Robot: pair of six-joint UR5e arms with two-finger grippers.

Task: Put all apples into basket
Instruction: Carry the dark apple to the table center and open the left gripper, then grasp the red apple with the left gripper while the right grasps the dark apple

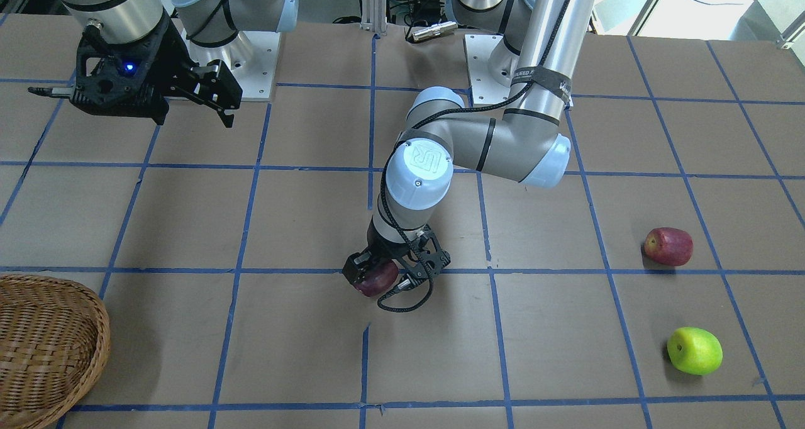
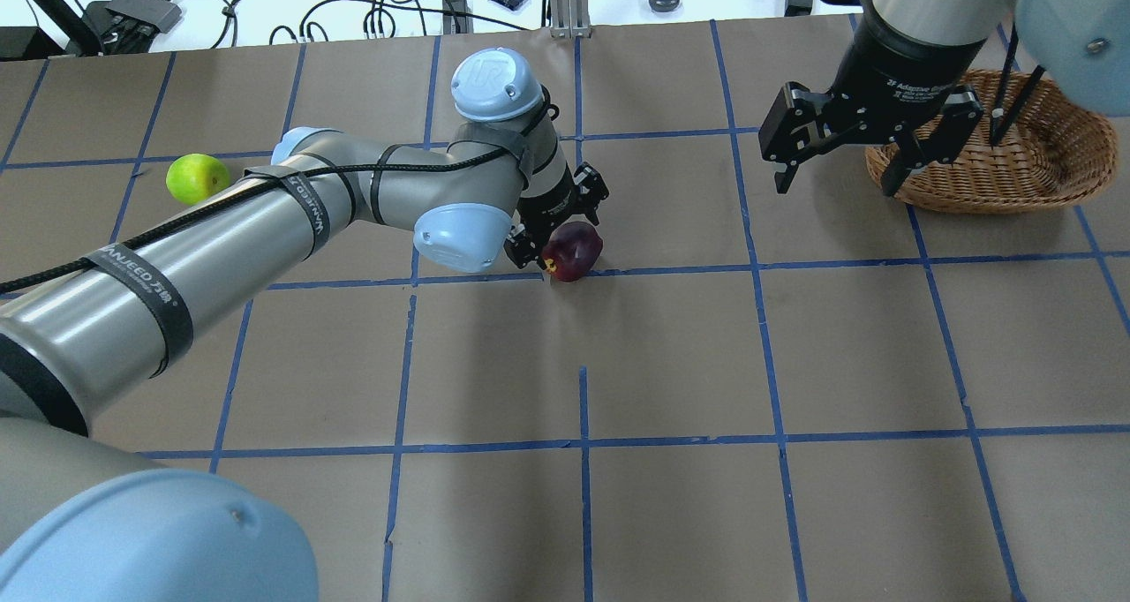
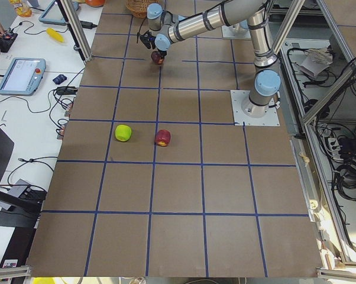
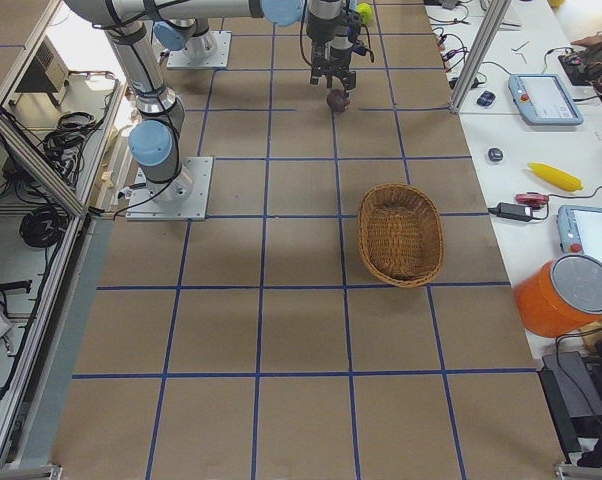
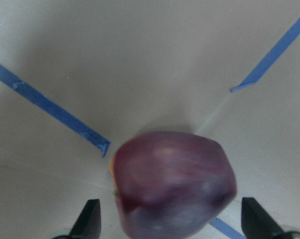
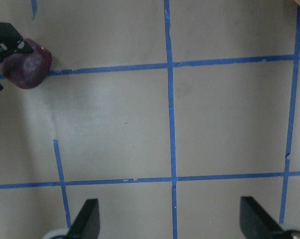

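The dark purple apple (image 1: 375, 279) lies at the table's middle, on a blue tape line (image 2: 574, 251). My left gripper (image 1: 377, 282) is down over it and open. In the left wrist view its fingertips (image 5: 90, 221) stand wide on either side of the apple (image 5: 172, 184), apart from it. The red apple (image 1: 668, 246) and the lime green apple (image 1: 694, 351) lie on the table on my left side. The overhead view shows only the green one (image 2: 197, 178). My right gripper (image 2: 837, 176) is open and empty, hovering beside the wicker basket (image 2: 1042, 169).
The table is brown board with a grid of blue tape. The basket (image 1: 44, 347) sits at the far right corner from me. My left arm (image 2: 353, 187) stretches across the left half. Cables and small devices lie beyond the far edge.
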